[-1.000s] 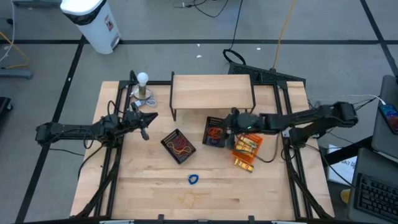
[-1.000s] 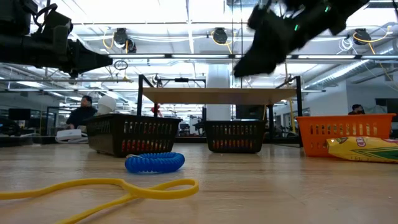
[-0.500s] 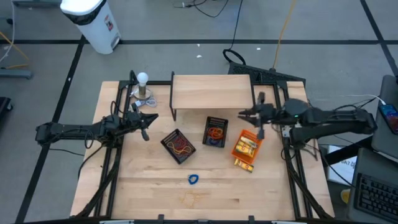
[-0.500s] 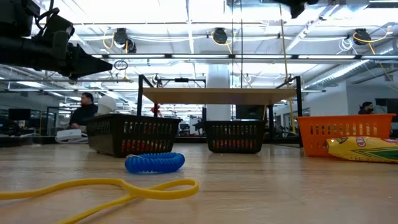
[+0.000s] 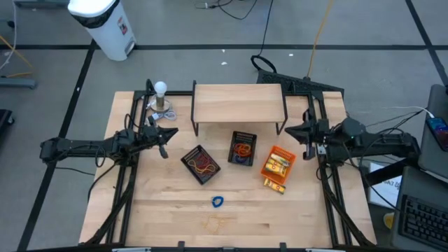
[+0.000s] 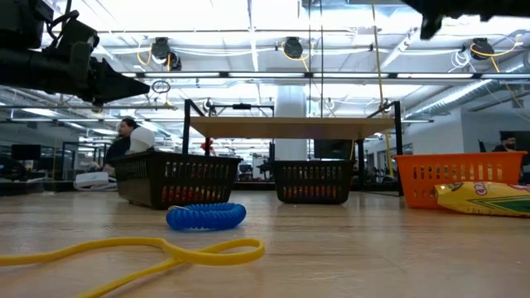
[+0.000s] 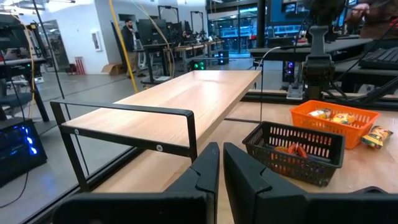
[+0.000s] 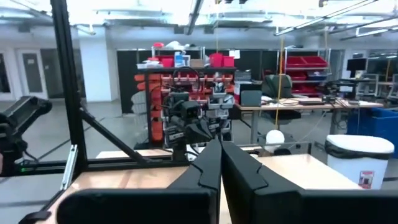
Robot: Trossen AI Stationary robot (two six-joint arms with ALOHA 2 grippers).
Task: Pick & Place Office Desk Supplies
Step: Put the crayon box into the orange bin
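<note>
Seen from above, a wooden surface (image 5: 168,210) holds two black mesh trays (image 5: 201,164) (image 5: 243,148) of rubber bands near its centre. An orange tray (image 5: 278,163) of yellow packets sits at three o'clock of them, with one packet (image 5: 274,184) just outside it. A blue coil (image 5: 218,202) and a yellow band (image 5: 213,224) lie toward six o'clock. The left tool (image 5: 165,140) at nine o'clock and the right tool (image 5: 292,130) at three o'clock both hover closed and empty.

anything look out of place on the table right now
Yes. A blue coiled loop and a yellow band lie loose on the bare wood near the front edge, outside the trays. A yellow packet sits on the table beside the orange tray.
</note>
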